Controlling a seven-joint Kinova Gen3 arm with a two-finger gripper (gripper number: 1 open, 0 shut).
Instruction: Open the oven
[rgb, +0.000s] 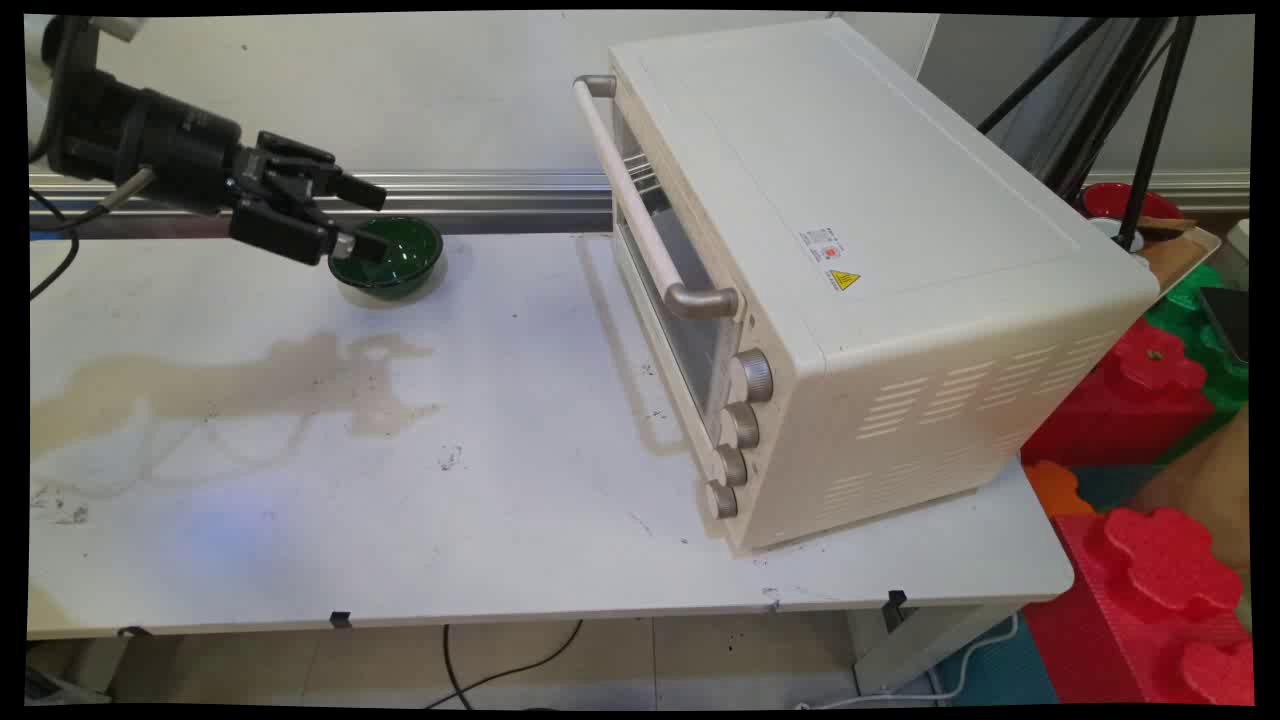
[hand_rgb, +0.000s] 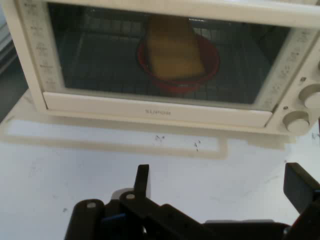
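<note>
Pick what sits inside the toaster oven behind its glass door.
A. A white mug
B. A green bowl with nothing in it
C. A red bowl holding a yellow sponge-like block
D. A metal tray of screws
C: through the glass of the toaster oven, the hand view shows a red bowl with a yellow block resting in it.

Bright even light, soft shadows, blurred hand view

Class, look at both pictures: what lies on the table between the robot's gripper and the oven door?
Nothing: between the gripper and the oven only bare white table shows, plainest in the hand view. The green bowl sits beside the gripper.
</note>
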